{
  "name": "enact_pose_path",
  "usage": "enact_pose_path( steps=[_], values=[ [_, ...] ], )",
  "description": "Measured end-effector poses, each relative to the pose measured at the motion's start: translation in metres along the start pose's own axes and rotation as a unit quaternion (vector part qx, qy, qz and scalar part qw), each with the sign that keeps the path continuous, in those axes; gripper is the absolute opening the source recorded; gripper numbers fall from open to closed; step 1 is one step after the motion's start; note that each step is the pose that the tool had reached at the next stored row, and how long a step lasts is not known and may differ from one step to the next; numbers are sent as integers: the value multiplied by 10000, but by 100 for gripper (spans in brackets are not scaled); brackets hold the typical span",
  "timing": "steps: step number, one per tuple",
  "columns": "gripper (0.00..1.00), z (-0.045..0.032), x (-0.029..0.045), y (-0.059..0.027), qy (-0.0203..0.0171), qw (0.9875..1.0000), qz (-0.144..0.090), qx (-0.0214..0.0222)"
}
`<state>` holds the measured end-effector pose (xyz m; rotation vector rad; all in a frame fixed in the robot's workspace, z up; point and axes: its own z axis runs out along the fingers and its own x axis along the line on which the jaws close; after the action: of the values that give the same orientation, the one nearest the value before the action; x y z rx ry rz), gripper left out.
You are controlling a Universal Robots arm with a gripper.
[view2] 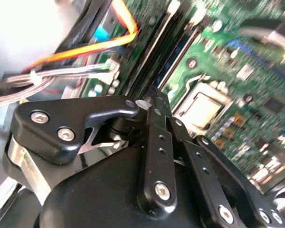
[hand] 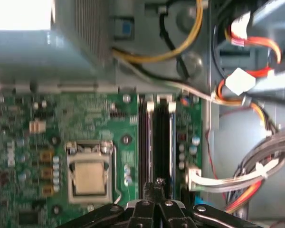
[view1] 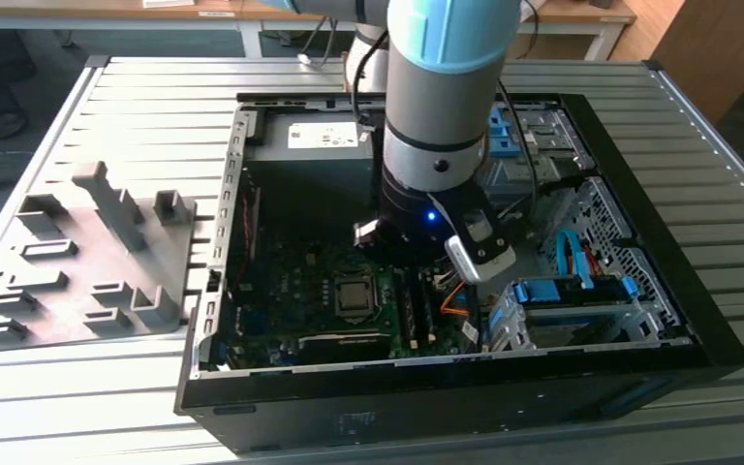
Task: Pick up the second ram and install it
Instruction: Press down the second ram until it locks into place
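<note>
My gripper point(hand: 156, 183) is shut, its black fingertips pressed together with nothing visible between them. It hangs low inside the open computer case point(view1: 217, 320), directly over the memory slots point(view1: 414, 300) beside the processor socket point(hand: 88, 173). A long, thin, dark ram stick point(hand: 157, 140) stands edge-on in the slots between white end latches point(hand: 165, 99), running away from the fingertips. I cannot tell whether the tips touch its top edge. In the second wrist view the shut gripper point(view2: 154, 95) sits just above the same dark slots.
Orange and grey cables point(hand: 249, 180) run close beside the slots. The power supply point(view1: 314, 145) lies at the case's far end, and a blue drive cage point(view1: 566, 291) at the exterior view's right. A grey tray point(view1: 75, 262) with plastic uprights lies outside the case at the left.
</note>
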<state>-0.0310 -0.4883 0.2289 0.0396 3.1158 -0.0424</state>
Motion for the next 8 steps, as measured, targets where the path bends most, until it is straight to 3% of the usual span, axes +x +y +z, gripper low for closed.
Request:
enact_pose_path(
  steps=[3, 8],
  values=[
    [10, 24, -1, -67, 0, 10000, -1, 15],
    [10, 80, 0, -75, 0, 10000, -2, 58]
  ],
)
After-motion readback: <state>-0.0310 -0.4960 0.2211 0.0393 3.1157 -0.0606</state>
